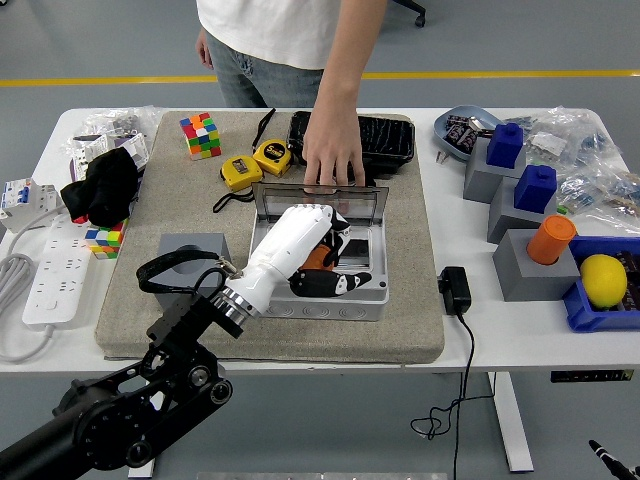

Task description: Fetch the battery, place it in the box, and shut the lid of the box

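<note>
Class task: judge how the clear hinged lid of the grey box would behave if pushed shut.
The lid stands upright on the box, steadied by a person's hand, so it may swing freely. It looks thin and probably light. The left hand is inside the box, blocking it.

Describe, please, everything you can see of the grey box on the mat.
The grey box looks like plastic, rectangular, with round marks along its front wall. Its clear lid stands open at the back, with a person's hand resting on its top edge. It sits on the beige mat. The left hand is inside it, holding something orange.
</note>
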`<move>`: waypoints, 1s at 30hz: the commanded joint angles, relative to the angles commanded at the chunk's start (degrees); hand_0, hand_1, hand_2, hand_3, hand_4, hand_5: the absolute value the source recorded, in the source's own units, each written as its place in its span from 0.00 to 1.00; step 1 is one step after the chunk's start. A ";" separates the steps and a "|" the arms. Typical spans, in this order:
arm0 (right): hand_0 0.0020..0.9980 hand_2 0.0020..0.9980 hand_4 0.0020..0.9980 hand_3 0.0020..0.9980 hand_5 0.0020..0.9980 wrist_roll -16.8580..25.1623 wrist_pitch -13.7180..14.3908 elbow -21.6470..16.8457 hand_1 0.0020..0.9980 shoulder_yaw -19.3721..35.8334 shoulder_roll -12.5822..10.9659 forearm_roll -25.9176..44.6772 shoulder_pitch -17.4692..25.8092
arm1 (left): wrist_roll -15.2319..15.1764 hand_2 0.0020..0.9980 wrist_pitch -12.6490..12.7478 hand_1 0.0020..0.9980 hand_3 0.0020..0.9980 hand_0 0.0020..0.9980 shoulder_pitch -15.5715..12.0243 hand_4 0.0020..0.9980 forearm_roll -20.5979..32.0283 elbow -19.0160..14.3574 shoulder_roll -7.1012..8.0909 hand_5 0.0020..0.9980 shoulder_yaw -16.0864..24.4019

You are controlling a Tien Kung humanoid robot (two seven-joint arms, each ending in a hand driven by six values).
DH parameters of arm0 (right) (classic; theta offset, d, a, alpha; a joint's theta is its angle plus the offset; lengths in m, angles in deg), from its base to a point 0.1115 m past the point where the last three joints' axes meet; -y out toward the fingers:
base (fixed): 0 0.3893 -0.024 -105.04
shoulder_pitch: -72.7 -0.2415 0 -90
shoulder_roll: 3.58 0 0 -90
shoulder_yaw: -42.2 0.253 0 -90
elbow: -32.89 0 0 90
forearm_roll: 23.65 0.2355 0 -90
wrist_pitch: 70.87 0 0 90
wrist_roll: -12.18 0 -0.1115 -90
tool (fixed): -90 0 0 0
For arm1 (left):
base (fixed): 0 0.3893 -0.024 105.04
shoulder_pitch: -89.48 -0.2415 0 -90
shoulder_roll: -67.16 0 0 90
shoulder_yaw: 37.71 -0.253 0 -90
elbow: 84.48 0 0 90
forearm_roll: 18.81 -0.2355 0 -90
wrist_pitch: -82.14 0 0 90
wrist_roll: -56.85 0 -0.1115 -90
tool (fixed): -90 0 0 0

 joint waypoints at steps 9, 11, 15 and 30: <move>0.80 0.72 1.00 0.76 0.99 0.01 0.00 0.01 0.73 -0.32 0.00 0.21 -0.26 | -0.46 0.01 0.57 0.00 0.04 0.03 2.37 0.93 0.50 5.04 -1.63 0.09 0.08; 0.80 0.72 1.00 0.76 0.99 0.00 0.01 -0.02 0.72 -0.34 0.01 0.19 -0.27 | -0.51 0.01 0.64 0.00 0.04 0.03 2.66 0.93 0.56 5.67 -1.90 0.09 0.09; 0.80 0.72 1.00 0.76 0.99 -0.01 0.02 0.05 0.72 -0.59 0.01 0.39 -0.30 | -0.77 0.01 0.83 0.00 0.04 0.03 3.21 0.93 0.54 6.95 -2.30 0.09 -0.13; 0.80 0.72 1.00 0.76 0.99 -0.02 0.08 0.04 0.72 -0.62 -0.04 0.41 -0.39 | -1.40 0.02 0.85 0.00 0.04 0.04 3.48 0.97 -0.72 7.69 -2.45 0.16 -0.18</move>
